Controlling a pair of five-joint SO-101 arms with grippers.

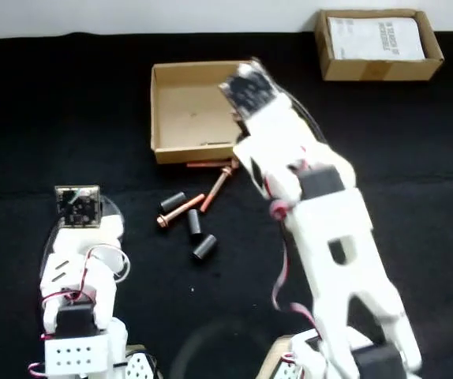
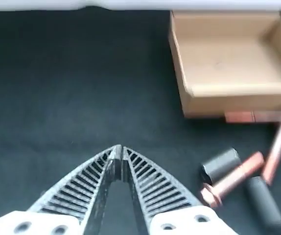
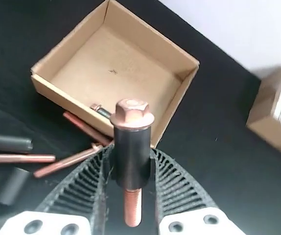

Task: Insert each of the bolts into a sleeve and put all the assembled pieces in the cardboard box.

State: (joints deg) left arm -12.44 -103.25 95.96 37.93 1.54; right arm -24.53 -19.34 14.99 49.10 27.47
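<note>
A black cloth covers the bench (image 1: pixel 69 118) edge to edge, and a strip of white wall (image 1: pixel 132 16) runs along the top of the high view. The open cardboard box (image 1: pixel 195 152) sits at upper centre, and a small piece (image 3: pixel 99 108) lies inside against one wall, too small to tell apart. A second, smaller box (image 1: pixel 376 69) stands at the upper right with a white printed sheet (image 1: pixel 376 37) in it. Just below the open box lie three copper bolts: one (image 1: pixel 207 165) along the box's front wall, one (image 1: pixel 217 189) slanting away from it and one (image 1: pixel 181 212) lower left of that. Three black sleeves (image 1: pixel 195 223) lie among them on the cloth. The right arm (image 1: pixel 321 237) stretches from the lower right up to the box's right edge. The right jaws are clamped on a black sleeve (image 3: pixel 130 154) with a bolt (image 3: pixel 132 113) through it — head above, threaded end below. The left arm (image 1: pixel 76 268) stands at the lower left, well apart from the parts. The left jaws are pressed together with nothing between them, over bare cloth.
</note>
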